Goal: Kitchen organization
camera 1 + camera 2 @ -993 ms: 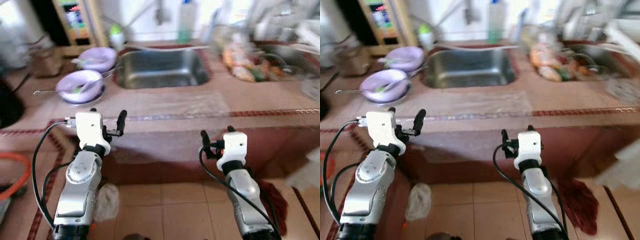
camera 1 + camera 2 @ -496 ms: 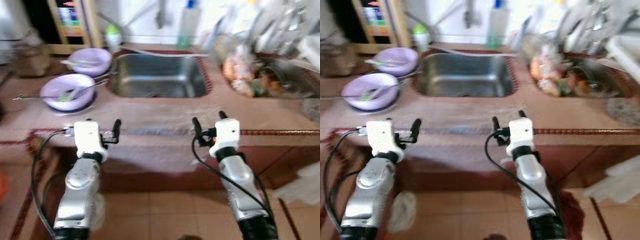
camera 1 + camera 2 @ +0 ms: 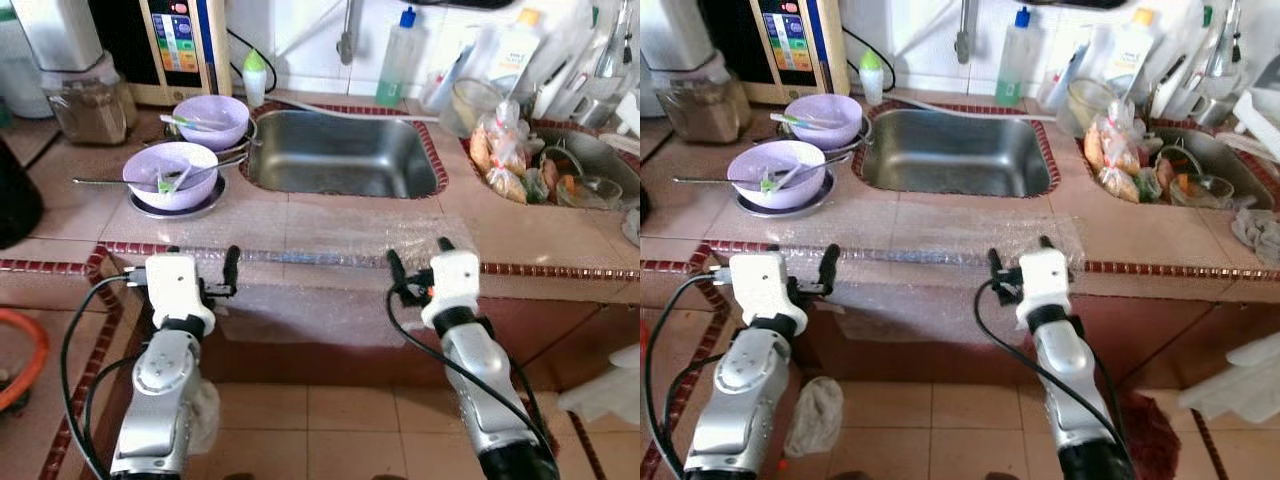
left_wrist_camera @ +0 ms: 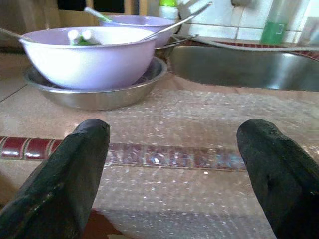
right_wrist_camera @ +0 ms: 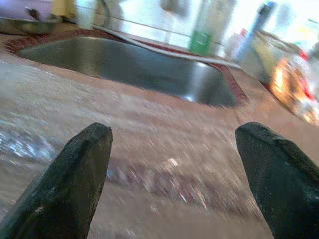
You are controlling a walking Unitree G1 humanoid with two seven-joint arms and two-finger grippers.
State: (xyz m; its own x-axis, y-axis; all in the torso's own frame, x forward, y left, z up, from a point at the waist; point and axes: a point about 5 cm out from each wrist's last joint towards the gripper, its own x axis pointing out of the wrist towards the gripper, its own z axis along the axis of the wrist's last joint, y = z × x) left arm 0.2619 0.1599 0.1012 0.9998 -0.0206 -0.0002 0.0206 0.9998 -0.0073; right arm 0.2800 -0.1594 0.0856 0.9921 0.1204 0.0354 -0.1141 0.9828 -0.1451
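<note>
Facing the tiled counter [image 3: 520, 235], both grippers hover at its front edge w/ fingers spread apart, holding nothing: left gripper [image 4: 174, 172] just short of the bubble wrap [image 3: 340, 235], right gripper [image 5: 179, 174] likewise. Two purple bowls [image 3: 170, 170] (utensils inside) sit left of the steel sink [image 3: 345, 150]; bottles and bagged food to its right.

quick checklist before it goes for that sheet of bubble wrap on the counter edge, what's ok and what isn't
1. Left gripper open: ok, fingers spread wide.
2. Right gripper open: ok, fingers apart.
3. Both grippers empty: ok, nothing between the fingers.
4. Clear bubble wrap sheet within the approach: ok, it drapes over the tiled counter edge between both grippers.
5. Nothing resting on the sheet: ok; the lilac bowl on its steel plate sits just off its left corner.
6. Sheet free to lift: cannot tell.
</note>
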